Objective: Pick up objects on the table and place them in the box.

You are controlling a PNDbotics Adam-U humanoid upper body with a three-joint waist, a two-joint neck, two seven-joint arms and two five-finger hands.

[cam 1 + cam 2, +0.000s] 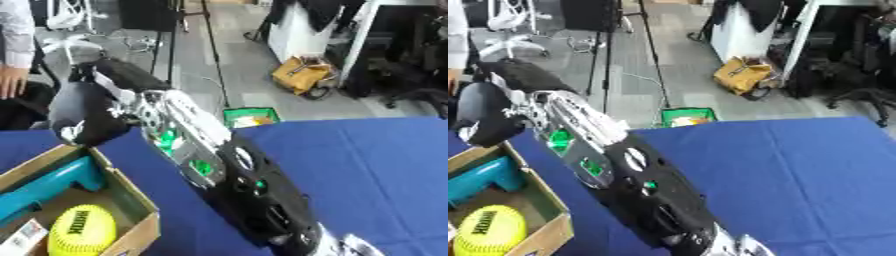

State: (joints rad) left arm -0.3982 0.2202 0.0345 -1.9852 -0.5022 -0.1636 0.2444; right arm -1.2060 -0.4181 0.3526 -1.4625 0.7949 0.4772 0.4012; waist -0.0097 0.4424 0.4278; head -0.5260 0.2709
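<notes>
One yellow ball (81, 230) sits inside the cardboard box (131, 192) at the lower left of the frame, with black letters on it. Next to it in the box lies a teal thing (48, 187) (maybe a tool handle) and a white card (22, 237) at the corner. A long black and silver arm (210, 170) reaches from the bottom middle up to the upper left. Its hand (83, 112) hangs over the box's far edge, and I cannot tell how its fingers are set. Blue cloth covers the table (367, 165).
</notes>
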